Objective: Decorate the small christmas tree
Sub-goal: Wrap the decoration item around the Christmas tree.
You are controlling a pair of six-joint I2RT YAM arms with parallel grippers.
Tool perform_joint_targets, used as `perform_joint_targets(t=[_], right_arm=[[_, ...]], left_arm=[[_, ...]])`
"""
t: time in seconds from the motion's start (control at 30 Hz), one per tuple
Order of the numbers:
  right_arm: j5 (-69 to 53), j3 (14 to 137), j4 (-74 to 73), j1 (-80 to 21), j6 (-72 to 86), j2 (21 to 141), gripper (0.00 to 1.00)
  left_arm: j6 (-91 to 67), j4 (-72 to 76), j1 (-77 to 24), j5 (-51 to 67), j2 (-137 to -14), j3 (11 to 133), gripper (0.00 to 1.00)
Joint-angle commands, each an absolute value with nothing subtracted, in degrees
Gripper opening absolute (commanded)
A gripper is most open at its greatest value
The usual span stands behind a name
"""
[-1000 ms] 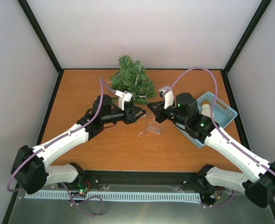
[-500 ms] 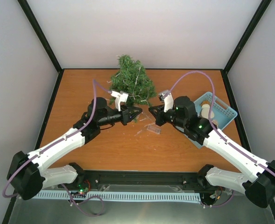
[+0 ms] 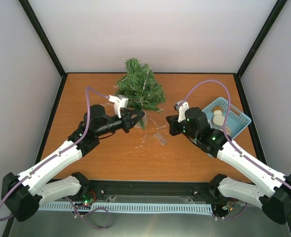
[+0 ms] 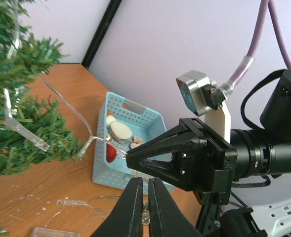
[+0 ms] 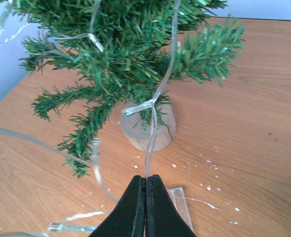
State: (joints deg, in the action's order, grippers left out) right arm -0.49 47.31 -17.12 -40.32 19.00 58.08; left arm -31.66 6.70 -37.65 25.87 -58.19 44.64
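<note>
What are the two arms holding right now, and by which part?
Both pairs of jaws grip the clear light string: the right arm a strand hanging from the small christmas tree, the left arm seemingly a bulb.

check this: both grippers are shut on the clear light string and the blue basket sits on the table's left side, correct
No: the blue basket sits on the right side of the table, as the top external view shows. The left gripper and right gripper are indeed shut on the clear light string.
</note>
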Motion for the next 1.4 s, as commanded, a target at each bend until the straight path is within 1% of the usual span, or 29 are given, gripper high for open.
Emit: perform_joint_targets(t=[0.0,0.2,0.33,0.43,0.6,0.77,1.0,1.23,1.33,1.37], right_arm=[[4.7,45.7,-18.1,-40.5,19.6,56.4,0.03],[4.1,45.7,-15.8,-40.3,18.4,53.7,0.03],[-2.1,44.8,-9.5,-40.4,16.8,50.0,0.03],[-4.0,44.8,-7.4,-40.3,17.2,48.1,0.03],[1.9,45.9,-8.7,-40.3,17.1,46.0,0.03],[7.0,46.3,-8.2,-40.3,16.4,43.2,0.03],[19.8,46.6,-7.3,-40.3,14.0,38.6,0.03],[19.5,47.3,-6.8,-40.3,12.1,39.0,0.03],[20.1,47.1,-6.7,-40.3,12.2,39.7,0.03],[20.0,47.1,-6.7,-40.3,12.4,40.1,0.03]], left_arm=[[-27.9,0.3,-37.3,19.8,-54.8,48.7,0.01],[-26.0,-5.2,-37.3,14.8,-53.9,49.7,0.01],[-25.5,-6.9,-37.4,12.6,-54.2,50.1,0.01],[-24.8,-8.0,-37.4,11.4,-54.6,50.4,0.01],[-24.2,-10.7,-37.3,7.9,-54.8,50.7,0.01],[-24.4,-13.0,-37.4,7.4,-53.7,51.1,0.01],[-24.8,-14.5,-37.4,10.2,-50.3,51.4,0.01],[-24.1,-7.1,-37.4,23.3,-47.2,48.5,0.01],[-24.5,-8.4,-37.4,24.4,-47.9,47.8,0.07],[-23.7,-9.1,-37.3,24.8,-48.2,47.4,0.12]])
